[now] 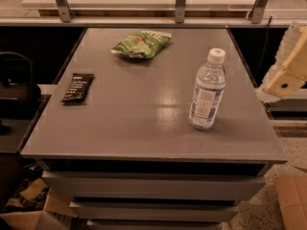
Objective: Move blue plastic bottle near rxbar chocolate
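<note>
My hand (287, 78) hangs beyond the tabletop (144, 128) edge, partly cut off by the frame; I cannot tell whether it is clenched or released. Farthest from it lies the rxbar chocolate (77, 87), then the green snack bag (140, 44). Nearest stands the blue plastic bottle (207, 91), upright and untouched.

Green snack bag (141, 44) near the far edge of a grey table (144, 133), cardboard box (292, 202) on floor, lower right
</note>
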{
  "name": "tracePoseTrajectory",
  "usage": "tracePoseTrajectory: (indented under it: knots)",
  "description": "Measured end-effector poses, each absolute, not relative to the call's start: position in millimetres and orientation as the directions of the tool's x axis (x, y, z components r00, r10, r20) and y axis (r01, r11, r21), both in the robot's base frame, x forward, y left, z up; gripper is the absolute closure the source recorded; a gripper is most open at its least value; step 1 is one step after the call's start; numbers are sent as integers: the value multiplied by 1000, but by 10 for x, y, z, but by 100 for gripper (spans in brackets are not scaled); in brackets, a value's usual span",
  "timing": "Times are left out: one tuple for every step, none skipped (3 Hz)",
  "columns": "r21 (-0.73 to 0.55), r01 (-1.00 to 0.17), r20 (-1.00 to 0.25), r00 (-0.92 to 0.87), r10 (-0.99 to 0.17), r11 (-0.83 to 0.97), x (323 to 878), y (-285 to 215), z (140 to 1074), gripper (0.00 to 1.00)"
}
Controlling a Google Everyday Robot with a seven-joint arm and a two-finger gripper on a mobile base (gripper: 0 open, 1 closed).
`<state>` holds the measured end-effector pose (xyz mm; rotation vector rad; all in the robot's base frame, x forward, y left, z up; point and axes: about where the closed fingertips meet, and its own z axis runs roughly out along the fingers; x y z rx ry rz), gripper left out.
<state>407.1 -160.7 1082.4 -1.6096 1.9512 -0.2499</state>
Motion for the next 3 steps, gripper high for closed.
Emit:
tracePoseTrajectory:
  knots:
    - [-447, -848, -430, -73, -900, 283, 4142, -1480, 10688, 0]
    - [-398, -867, -508, -64, -859, 301, 4198, -1398, 10509, 0]
    - [-368, -878, -533, -70, -843, 306, 4263, -1368, 10258, 0]
